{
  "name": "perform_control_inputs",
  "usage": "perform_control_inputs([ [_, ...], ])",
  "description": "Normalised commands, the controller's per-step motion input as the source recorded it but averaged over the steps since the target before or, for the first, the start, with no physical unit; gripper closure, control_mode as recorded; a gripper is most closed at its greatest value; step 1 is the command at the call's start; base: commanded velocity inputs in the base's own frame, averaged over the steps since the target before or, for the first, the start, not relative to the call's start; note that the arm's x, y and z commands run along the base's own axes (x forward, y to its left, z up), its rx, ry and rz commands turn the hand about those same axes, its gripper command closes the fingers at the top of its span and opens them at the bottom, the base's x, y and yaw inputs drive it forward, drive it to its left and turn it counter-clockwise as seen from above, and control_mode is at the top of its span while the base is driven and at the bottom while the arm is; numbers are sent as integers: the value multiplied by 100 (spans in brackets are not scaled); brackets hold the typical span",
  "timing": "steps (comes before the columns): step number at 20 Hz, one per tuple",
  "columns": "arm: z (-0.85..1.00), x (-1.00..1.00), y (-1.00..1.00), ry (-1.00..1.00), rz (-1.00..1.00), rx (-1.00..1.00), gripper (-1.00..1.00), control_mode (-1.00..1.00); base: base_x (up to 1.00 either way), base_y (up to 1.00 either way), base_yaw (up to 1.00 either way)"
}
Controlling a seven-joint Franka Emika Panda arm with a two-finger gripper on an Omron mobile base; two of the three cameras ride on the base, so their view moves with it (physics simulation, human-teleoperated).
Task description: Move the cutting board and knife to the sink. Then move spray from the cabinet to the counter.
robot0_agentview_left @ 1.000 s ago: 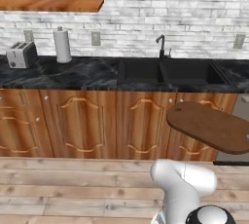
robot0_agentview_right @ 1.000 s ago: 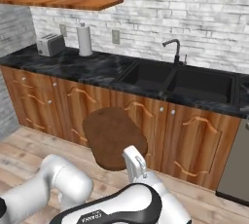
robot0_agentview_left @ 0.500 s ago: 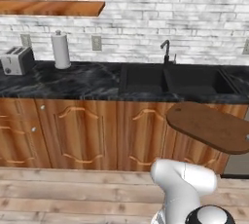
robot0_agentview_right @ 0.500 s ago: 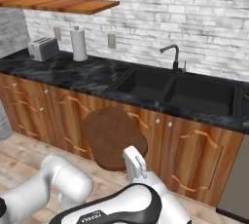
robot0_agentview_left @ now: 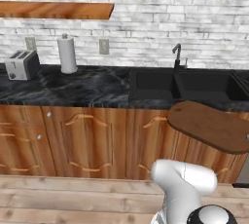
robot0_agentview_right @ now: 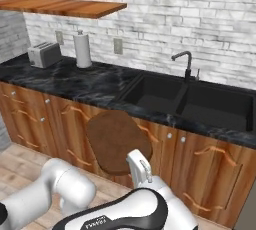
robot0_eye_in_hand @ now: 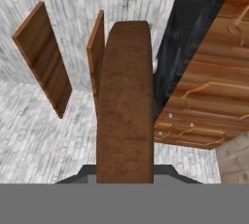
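Tool (robot0_eye_in_hand: 125, 179) is clenching the cutting board (robot0_eye_in_hand: 124, 101), whose long axis is running straight ahead. We are judging the sink (robot0_agentview_right: 192, 101) as lying beyond and below it.

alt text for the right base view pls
A brown board is held up in front of the wooden cupboards below a black counter with a sink. A toaster and paper roll stand at left.

Flat, even rendered light, bright throughout, no clear source. Soft shade under the shelf (robot0_agentview_left: 56, 9) and inside the sink (robot0_agentview_right: 195, 101). Counter (robot0_agentview_left: 82, 86) shows faint sheen, no hard glare. Textures low-res and slightly soft; hand view heavily tilted, board (robot0_eye_in_hand: 125, 106) blurry up close.
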Motion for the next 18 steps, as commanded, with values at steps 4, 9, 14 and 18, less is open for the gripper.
perform_control_inputs([
  [4, 0, 0, 0, 0, 0, 0, 100, 100, 47, 46, 0],
  [9, 0, 0, 0, 0, 0, 0, 100, 100, 61, 21, 0],
  [14, 0, 0, 0, 0, 0, 0, 100, 100, 64, 3, 0],
  [18, 0, 0, 0, 0, 0, 0, 100, 100, 59, 1, 0],
])
